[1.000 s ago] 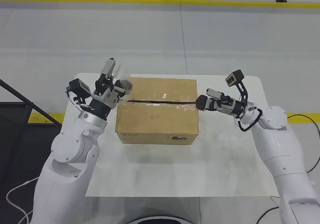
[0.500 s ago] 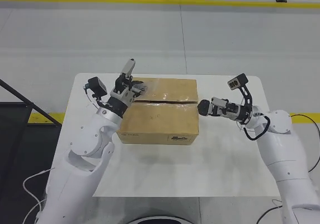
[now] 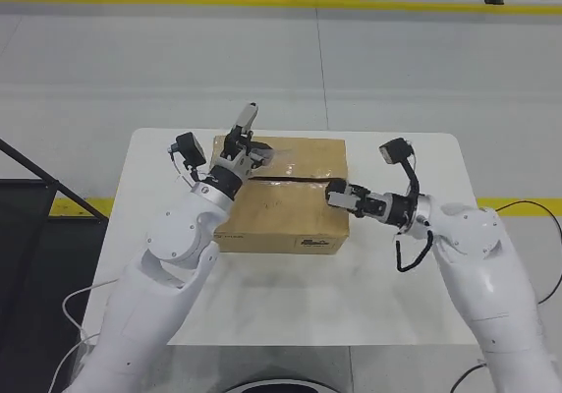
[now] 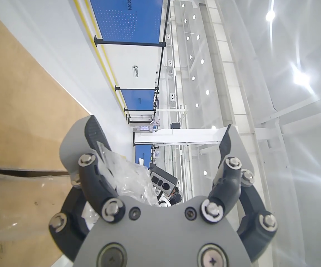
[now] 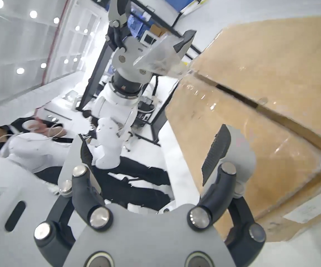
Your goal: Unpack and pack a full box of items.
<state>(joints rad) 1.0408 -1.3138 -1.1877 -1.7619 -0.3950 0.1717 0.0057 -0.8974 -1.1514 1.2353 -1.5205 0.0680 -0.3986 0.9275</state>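
On the worktop [image 3: 389, 285], box [image 3: 281, 211] unopened; my left jaws released, peeled tape [image 5: 160, 59] clinging; right jaws released beside box; unpacking all ahead

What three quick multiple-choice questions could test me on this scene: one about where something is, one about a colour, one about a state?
1. Where does the cardboard box stand?
A) on the white table
B) on the floor
C) on a shelf

2. What colour is the box?
A) blue
B) brown
C) black

3. How is the left gripper?
A) shut on a bottle
B) open, with clear plastic film clinging to one finger
C) shut and bare

Answers:
1 A, the top view shows it standing on the tabletop.
2 B, it is plain brown cardboard in every view.
3 B, the left wrist view shows the fingers spread apart with film stuck to one.
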